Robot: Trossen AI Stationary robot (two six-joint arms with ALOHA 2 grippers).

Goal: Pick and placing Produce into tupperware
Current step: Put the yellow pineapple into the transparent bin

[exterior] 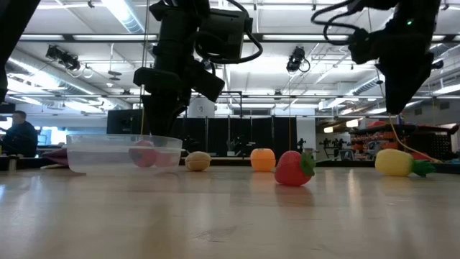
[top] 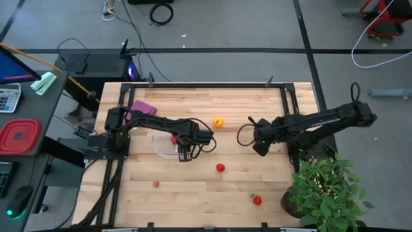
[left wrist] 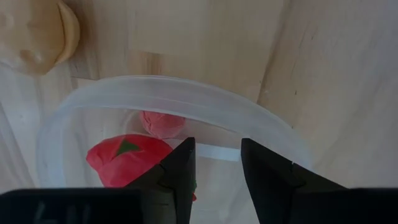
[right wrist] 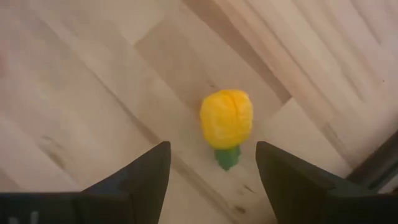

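The clear round tupperware [top: 163,145] stands on its base left of the table's middle. A red piece with a green top [left wrist: 127,160] and a pink piece [left wrist: 161,123] lie inside it. My left gripper [left wrist: 217,148] points down over its right part, open with a narrow gap and nothing between the fingers. A tan piece [left wrist: 37,30] lies on the table just outside the rim. My right gripper [right wrist: 211,145] hangs open above a yellow piece with a green stem [right wrist: 227,119] on the table's right half. On the wood lie an orange piece [top: 219,121], two red pieces [top: 220,167] [top: 257,200] and a pink one [top: 156,184].
A purple cloth [top: 143,108] lies at the far left of the table. A potted plant [top: 325,190] stands at the near right corner. A red square lidded container [top: 19,136] sits off the table to the left. Bare wood lies along the near edge.
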